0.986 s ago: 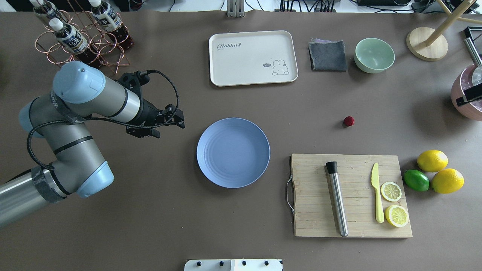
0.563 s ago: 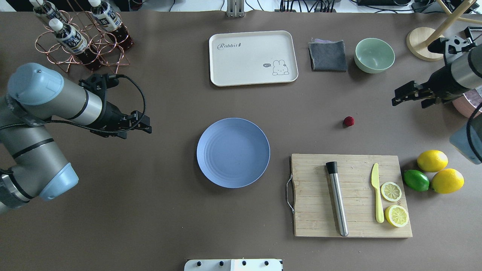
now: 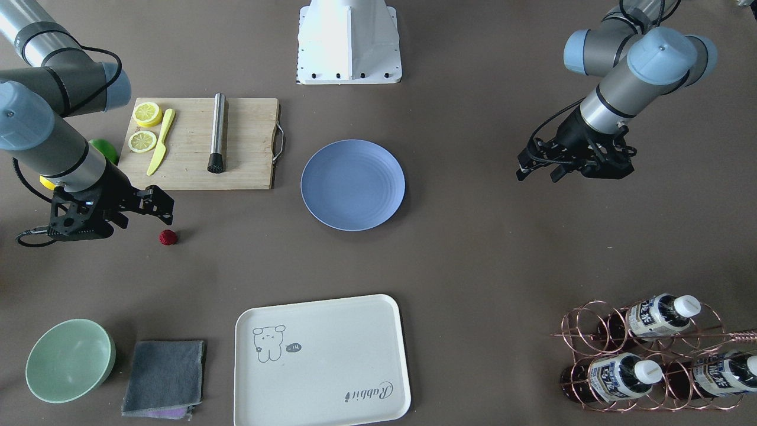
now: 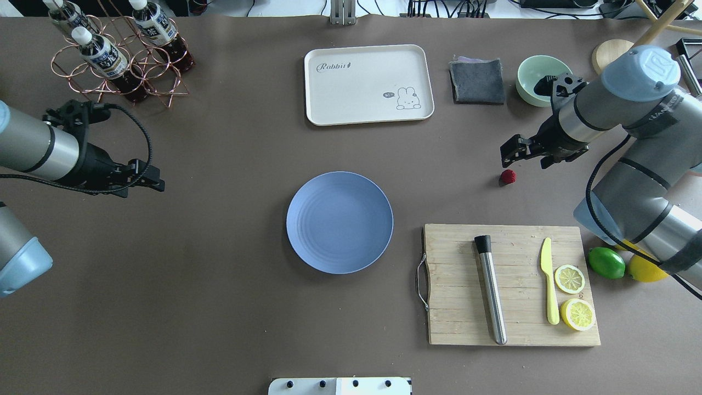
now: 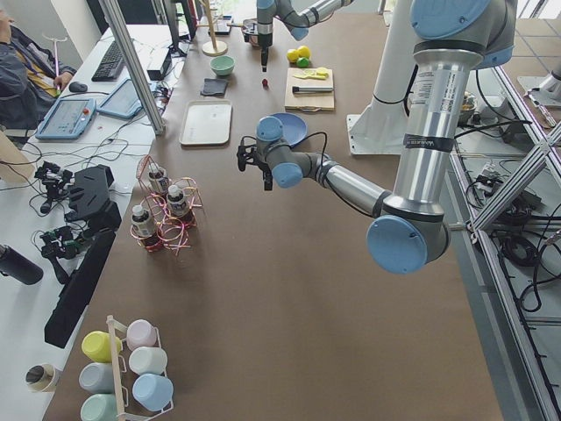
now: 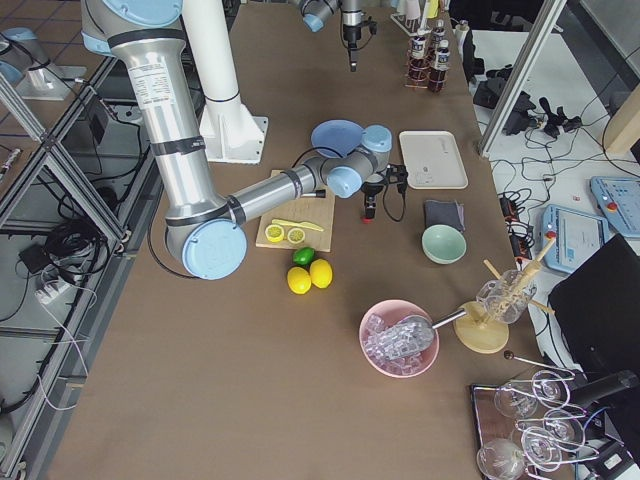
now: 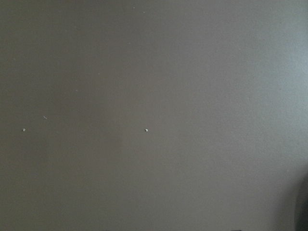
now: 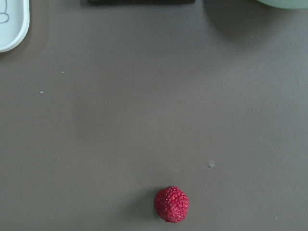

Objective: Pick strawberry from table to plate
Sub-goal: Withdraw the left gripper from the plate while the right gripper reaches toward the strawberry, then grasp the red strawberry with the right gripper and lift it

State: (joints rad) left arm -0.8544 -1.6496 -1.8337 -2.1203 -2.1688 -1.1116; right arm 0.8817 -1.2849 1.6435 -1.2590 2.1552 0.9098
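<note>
Grey-brown tabletop fills both wrist views, and neither shows any fingers. Right gripper, jaws apart and empty, hangs just beside the strawberry, which lies on the tabletop well apart from the plate. A second ago this gripper was farther right. Its arm now hides part of the lemons. Left gripper, also parted, has drawn back leftward.

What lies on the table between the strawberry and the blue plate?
Nothing: only bare table separates strawberry and plate, seen in the overhead view.
</note>
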